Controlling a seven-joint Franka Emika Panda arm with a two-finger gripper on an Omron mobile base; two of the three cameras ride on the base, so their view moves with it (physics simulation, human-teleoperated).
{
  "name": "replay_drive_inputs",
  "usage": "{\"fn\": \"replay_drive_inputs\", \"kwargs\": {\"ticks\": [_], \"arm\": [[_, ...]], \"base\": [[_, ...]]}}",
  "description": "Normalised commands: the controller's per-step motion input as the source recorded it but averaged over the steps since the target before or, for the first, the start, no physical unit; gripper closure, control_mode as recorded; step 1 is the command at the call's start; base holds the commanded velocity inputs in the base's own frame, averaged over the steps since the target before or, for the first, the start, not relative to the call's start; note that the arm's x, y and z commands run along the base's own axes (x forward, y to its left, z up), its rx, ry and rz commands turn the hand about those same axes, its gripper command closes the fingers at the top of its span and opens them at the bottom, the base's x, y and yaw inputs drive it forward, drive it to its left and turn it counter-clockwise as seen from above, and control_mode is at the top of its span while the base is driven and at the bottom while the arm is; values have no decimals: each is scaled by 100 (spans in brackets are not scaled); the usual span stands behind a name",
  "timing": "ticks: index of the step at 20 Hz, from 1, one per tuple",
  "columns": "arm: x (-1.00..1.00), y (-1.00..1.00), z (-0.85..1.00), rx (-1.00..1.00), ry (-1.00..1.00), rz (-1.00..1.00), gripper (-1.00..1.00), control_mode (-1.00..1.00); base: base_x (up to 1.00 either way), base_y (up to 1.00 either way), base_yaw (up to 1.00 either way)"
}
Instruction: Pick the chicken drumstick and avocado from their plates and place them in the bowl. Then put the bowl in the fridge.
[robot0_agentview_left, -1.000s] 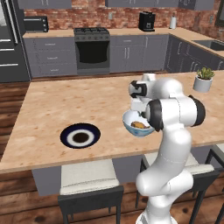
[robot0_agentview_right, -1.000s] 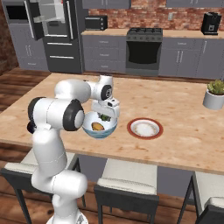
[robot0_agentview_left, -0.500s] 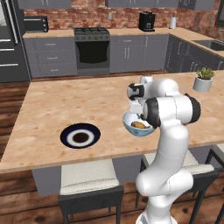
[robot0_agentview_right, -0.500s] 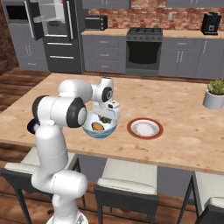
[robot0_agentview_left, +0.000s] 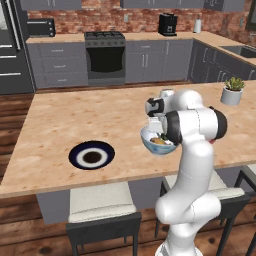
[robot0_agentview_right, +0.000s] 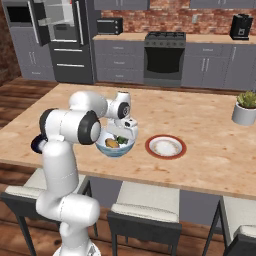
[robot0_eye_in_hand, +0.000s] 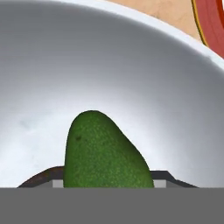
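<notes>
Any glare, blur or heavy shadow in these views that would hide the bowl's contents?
Left base view: even, soft light, the bowl partly hidden by the arm, no glare. Right base view: sharp, drumstick and avocado readable inside. Hand view: very close, the avocado crisp, the bowl wall a smooth grey gradient with a soft sheen, no blur.

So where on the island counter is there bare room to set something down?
Bare counter stretches behind the navy plate, and between the red-rimmed plate and the potted plant. It's crowded at the bowl, where the gripper hangs.
</notes>
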Motion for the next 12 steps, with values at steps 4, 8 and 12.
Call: {"fn": "replay_drive_inputs", "kwargs": {"ticks": [4,8,12], "arm": [[-1,0,-8,-2,3,0,-100,-100],[-17,0,10,0,0,0,-100,-100],[-24,4,25,0,-1,0,-100,-100]], "base": [[0,0,0],[0,0,0],[0,0,0]]}}
